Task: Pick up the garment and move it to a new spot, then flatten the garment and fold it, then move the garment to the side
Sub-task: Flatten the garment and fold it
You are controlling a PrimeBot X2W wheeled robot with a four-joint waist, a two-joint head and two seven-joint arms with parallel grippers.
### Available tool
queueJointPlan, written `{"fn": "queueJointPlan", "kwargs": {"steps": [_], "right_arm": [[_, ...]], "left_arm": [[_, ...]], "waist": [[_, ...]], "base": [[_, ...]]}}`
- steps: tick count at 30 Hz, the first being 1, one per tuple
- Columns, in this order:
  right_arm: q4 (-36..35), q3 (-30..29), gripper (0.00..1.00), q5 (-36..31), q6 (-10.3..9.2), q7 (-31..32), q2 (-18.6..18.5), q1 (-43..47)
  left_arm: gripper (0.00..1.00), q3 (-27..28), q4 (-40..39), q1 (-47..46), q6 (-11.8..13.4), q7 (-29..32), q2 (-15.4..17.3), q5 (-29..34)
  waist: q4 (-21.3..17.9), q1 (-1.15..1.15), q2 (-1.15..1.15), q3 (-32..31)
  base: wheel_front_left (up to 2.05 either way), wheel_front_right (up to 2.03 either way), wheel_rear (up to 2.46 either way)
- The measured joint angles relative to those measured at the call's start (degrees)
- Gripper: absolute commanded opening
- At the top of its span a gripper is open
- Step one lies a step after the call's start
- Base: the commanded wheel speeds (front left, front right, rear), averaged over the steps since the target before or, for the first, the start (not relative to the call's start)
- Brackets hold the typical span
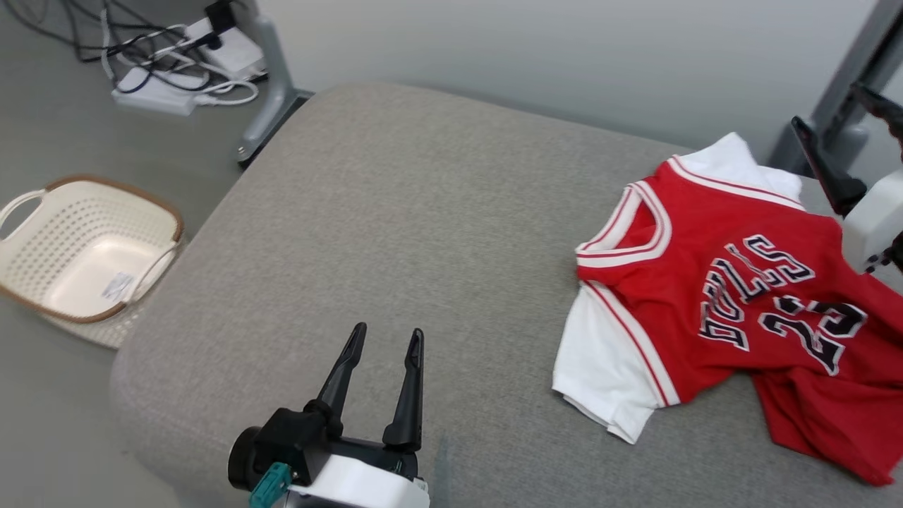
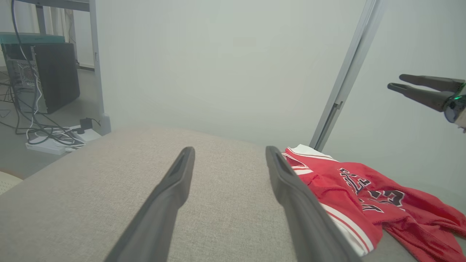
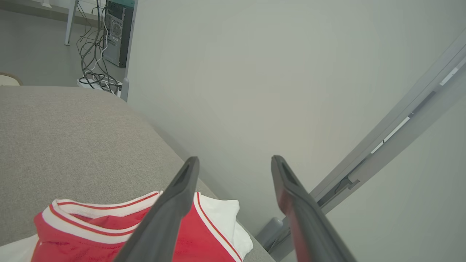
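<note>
Garment [image 1: 741, 282] lies rumpled on cushion [image 1: 423, 212] (right gripper [image 3: 235, 160] spread).

Grey flr [image 1: 42, 141], pale wall [image 1: 529, 49] behind.

Red basketball jersey [image 1: 734, 296], white short sleeves, red-and-white striped trim at V-neck [image 1: 635, 226]. Black-and-white "BULLS" lettering and number 23 face up. Lies loose on right part of grey cushion [image 1: 395, 233], close to far edge. Neck toward cushion's middle. Near sleeve [image 1: 600, 367] spread flat; far sleeve [image 1: 734, 159] bunched; hem end rumpled, creased.
</note>
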Motion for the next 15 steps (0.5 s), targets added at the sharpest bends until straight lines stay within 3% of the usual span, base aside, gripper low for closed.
{"fn": "queueJointPlan", "kwargs": {"steps": [7,15], "right_arm": [[-6.2,-10.4,1.0,-1.2,-0.01,0.0,3.2,11.9],[-12.0,-27.3,1.0,-1.3,-0.02,0.0,6.6,30.5]], "left_arm": [[1.0,4.0,1.9,-0.1,-2.0,0.0,-0.1,0.6],[1.0,6.0,2.2,0.3,-3.0,0.0,-0.1,0.5]], "waist": [[-8.4,0.0,0.0,-3.0],[-16.4,0.0,0.0,-6.1]], "base": [[0.0,0.0,0.0],[0.0,0.0,0.0]]}}
